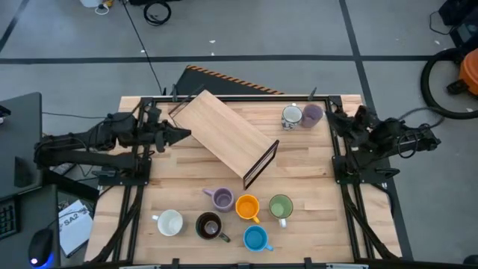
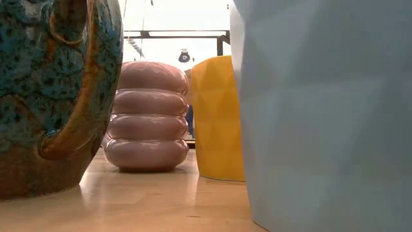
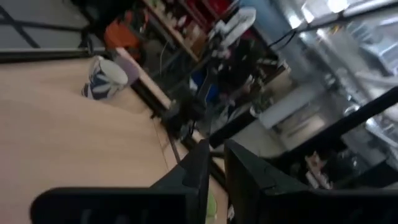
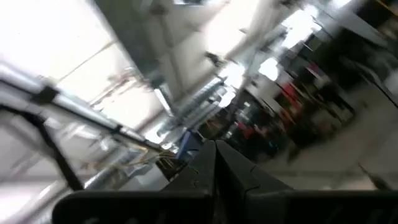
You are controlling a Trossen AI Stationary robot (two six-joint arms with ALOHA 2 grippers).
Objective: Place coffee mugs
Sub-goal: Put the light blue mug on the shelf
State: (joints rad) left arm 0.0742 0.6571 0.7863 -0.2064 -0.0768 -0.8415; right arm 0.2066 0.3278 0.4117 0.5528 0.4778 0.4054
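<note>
Six mugs stand upright in a group near the table's near edge: lilac, orange, green, white, dark brown, blue. A second white mug and a second lilac mug stand side by side by the far right corner. My left gripper hovers beside the left end of a tilted wooden rack, with only a thin slit between its fingers. My right gripper is shut, just right of the far lilac mug and touching nothing.
The rack lies diagonally across the table's middle, its dark metal frame end pointing toward the near mugs. Black arm frames run along both table sides. The low view is filled by the dark brown mug, ribbed lilac mug, orange mug and blue mug.
</note>
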